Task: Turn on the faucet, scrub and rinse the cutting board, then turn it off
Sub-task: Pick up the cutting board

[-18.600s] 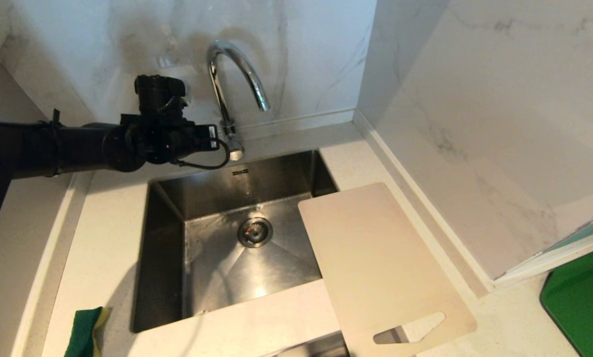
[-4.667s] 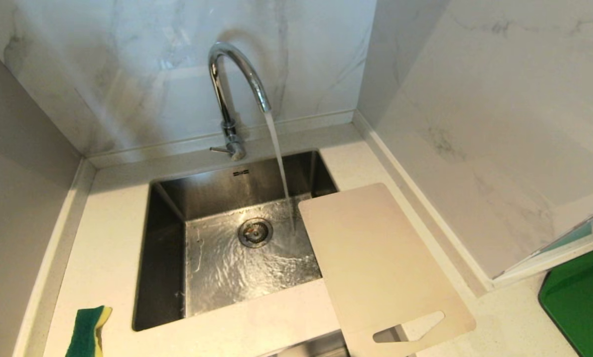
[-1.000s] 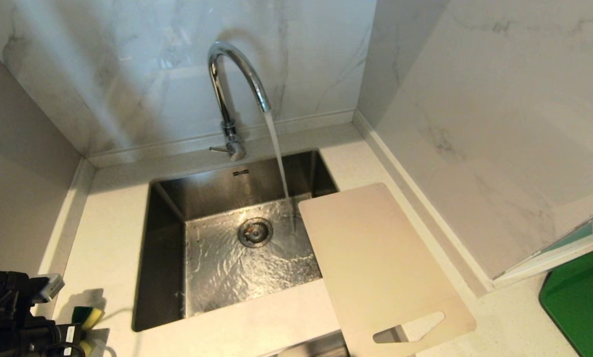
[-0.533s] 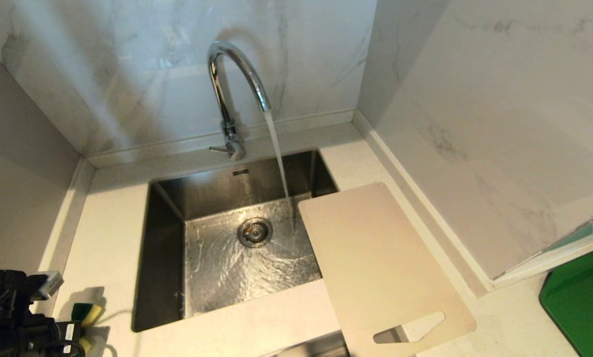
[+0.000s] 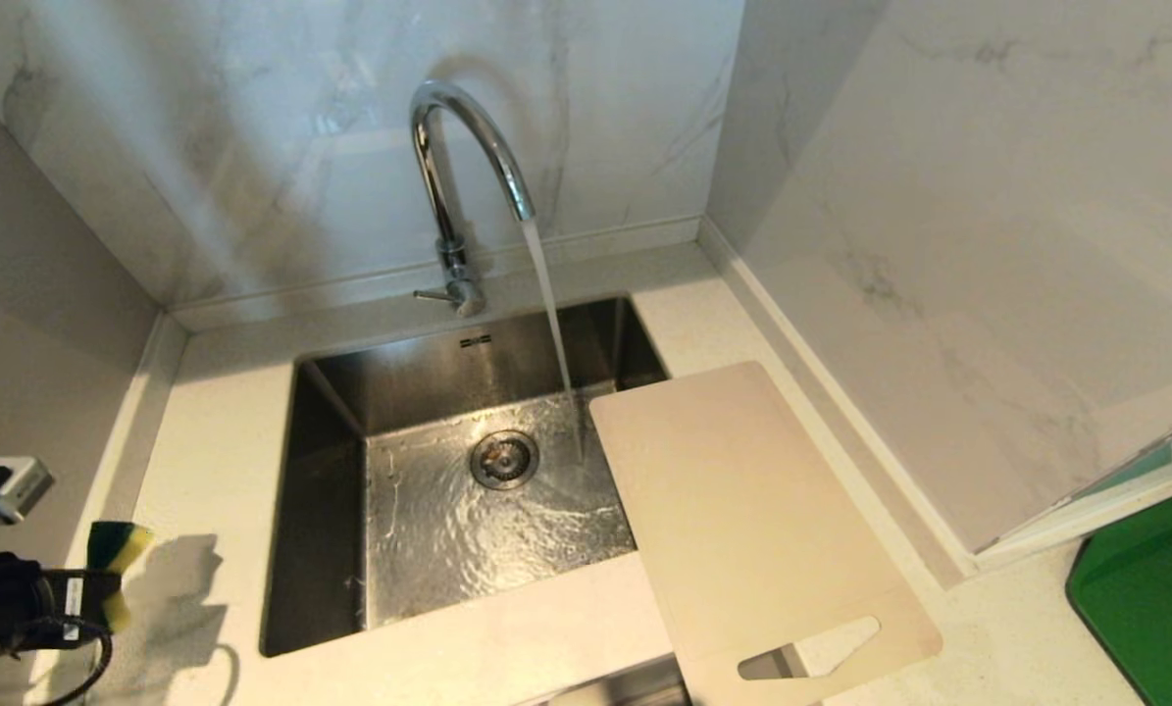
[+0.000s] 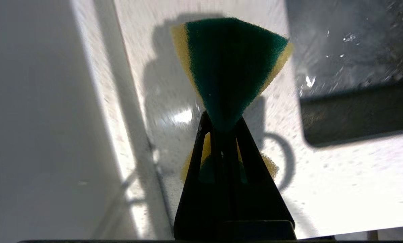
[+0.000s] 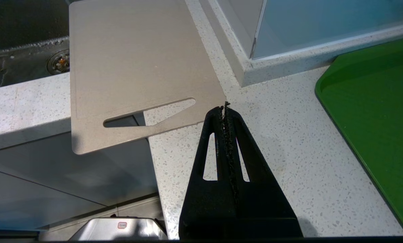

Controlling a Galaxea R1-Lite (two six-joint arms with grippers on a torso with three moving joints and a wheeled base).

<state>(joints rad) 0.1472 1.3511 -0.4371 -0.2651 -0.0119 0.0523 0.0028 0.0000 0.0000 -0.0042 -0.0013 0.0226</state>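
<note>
The chrome faucet point(image 5: 453, 176) runs; its stream falls into the steel sink point(image 5: 321, 490) just left of the beige cutting board point(image 5: 742, 510). The board lies flat over the sink's right edge and the counter, slot end nearest me, and shows in the right wrist view point(image 7: 137, 60) too. At the far left, my left gripper point(image 5: 95, 588) is shut on a green and yellow sponge point(image 5: 115, 559), lifted above the counter; the pinched sponge point(image 6: 230, 64) fans out past the fingertips point(image 6: 223, 126). My right gripper point(image 7: 225, 109) is shut and empty above the counter by the board's slot corner.
A dark green mat point(image 5: 1149, 598) lies on the counter at the right. Marble walls close the back and the right; a grey wall stands close on the left. A glass panel's edge point(image 5: 1095, 500) juts out above the mat.
My left gripper has risen from the counter at the lower left with the sponge in it. Water keeps running. The board and right arm have not moved.
</note>
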